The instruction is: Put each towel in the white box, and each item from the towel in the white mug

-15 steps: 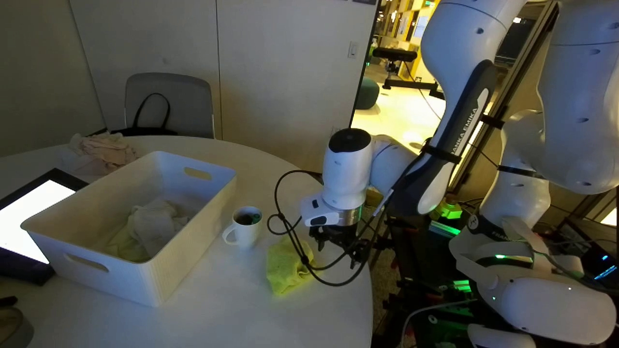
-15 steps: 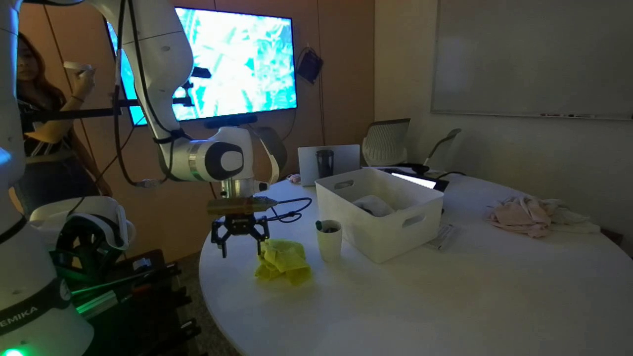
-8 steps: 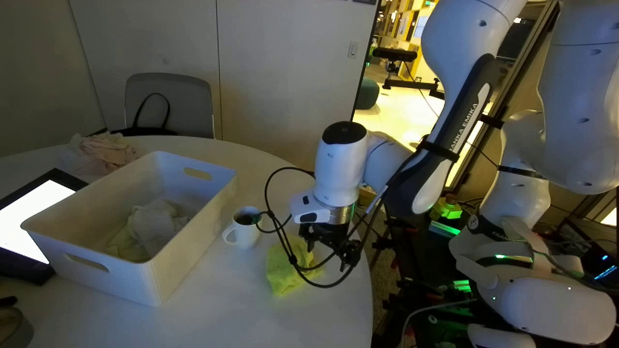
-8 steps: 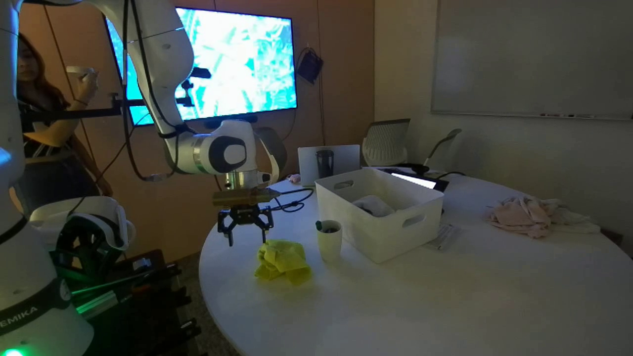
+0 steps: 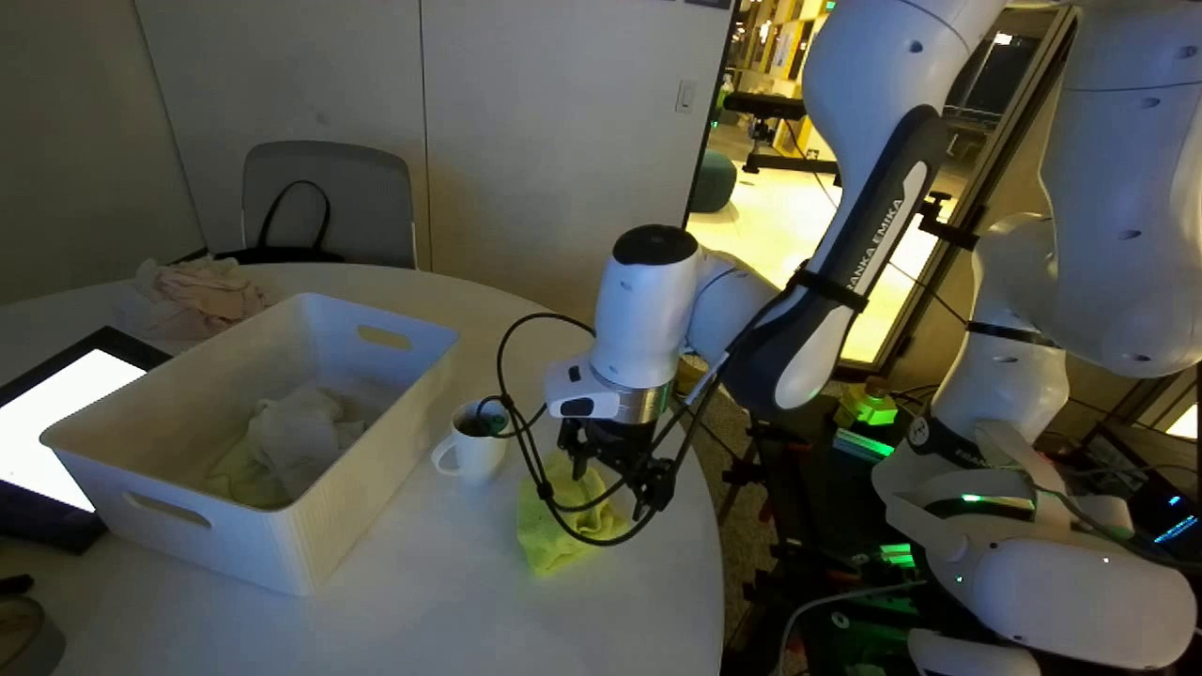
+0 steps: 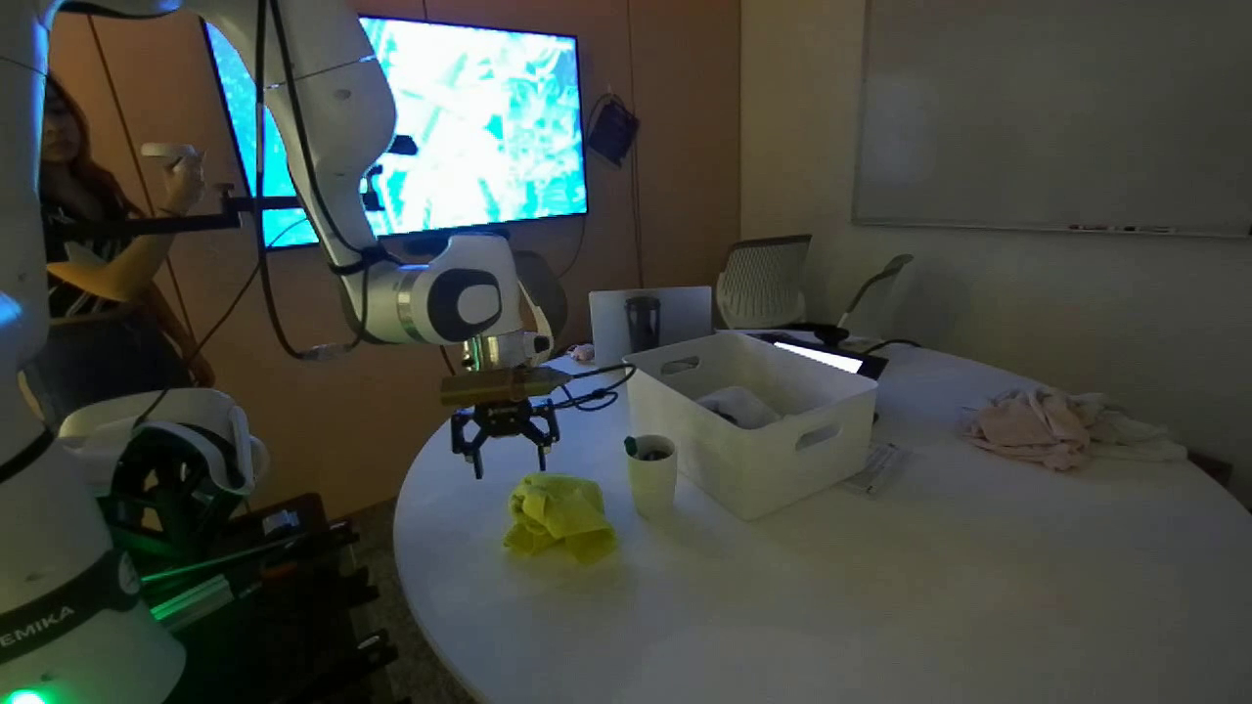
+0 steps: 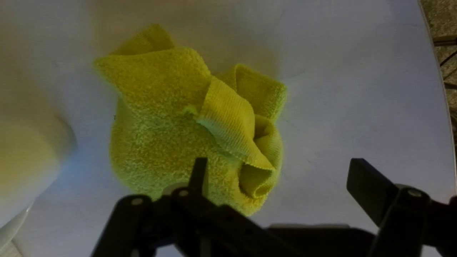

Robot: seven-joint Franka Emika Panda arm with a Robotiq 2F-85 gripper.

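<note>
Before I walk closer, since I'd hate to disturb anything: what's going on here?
A Franka arm holds nothing: its open gripper hangs roughly above one side of a rumpled yellow-green towel on the white table. The white mug stands between that towel and the white box, a green-tipped item showing at its rim. The box contains a whitish cloth and a pale yellow-green one. A person is in the background.

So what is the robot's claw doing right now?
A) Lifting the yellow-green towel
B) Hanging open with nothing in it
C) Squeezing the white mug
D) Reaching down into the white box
B, since the gripper hangs above the table with its jaws wide apart and nothing held between them, while the yellow-green towel lies on the tabletop.
</note>
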